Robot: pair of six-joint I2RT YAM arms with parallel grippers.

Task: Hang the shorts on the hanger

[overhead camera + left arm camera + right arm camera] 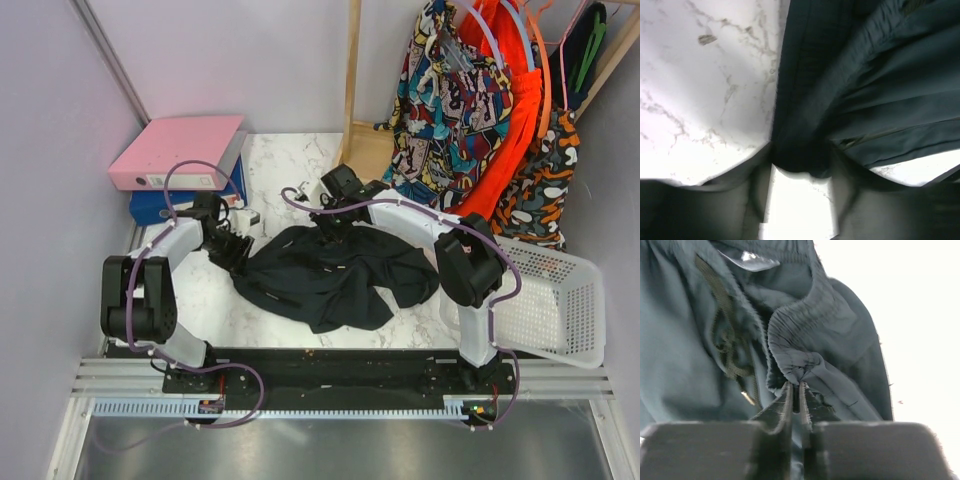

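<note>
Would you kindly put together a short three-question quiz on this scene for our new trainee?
1. True or false: the shorts already hang on the orange hanger.
2. What does the right end effector pinch? A a towel; B gathered waistband fabric; C the hanger's hook.
3. Fill in: the white basket sits on the robot's ___ side.
Key: 1 false, they lie on the marble table; 2 B; 3 right.
</note>
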